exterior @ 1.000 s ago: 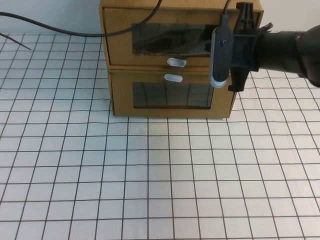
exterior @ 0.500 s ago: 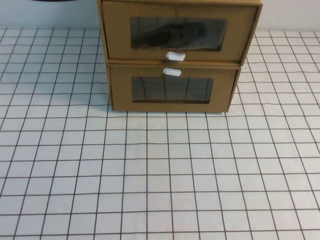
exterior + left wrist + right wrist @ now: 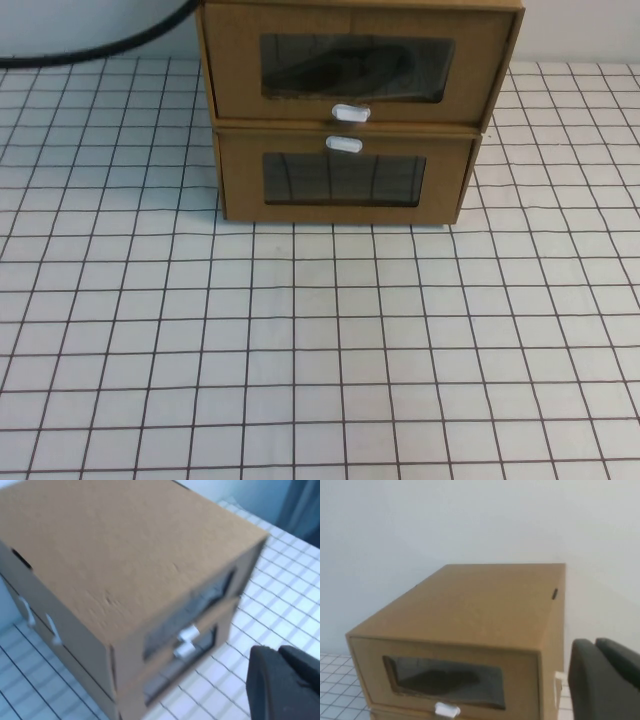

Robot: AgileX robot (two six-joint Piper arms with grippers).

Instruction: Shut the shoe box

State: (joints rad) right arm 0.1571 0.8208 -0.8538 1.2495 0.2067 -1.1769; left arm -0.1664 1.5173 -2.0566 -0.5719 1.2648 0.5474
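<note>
The shoe box [image 3: 355, 90] is the upper of two stacked brown cardboard boxes at the table's back middle. A dark shoe shows through its window, and its white tab [image 3: 351, 113] sits below the window. Its drawer front looks flush with its shell. Neither gripper appears in the high view. In the left wrist view, my left gripper [image 3: 278, 654] is shut and empty, up in the air off the shoe box's [image 3: 125, 555] front corner. In the right wrist view, my right gripper [image 3: 594, 644] is shut and empty, beside the shoe box's [image 3: 470, 610] side wall and apart from it.
The lower cardboard box [image 3: 345, 185] carries its white tab [image 3: 344, 144] above its window. A black cable [image 3: 110, 45] crosses the high view's top left corner. The white gridded table [image 3: 320, 350] stretches in front of the boxes.
One second ago my right arm was in front of the shoe box's upper right corner; it has left the high view. A black cable now hangs across the top left.
</note>
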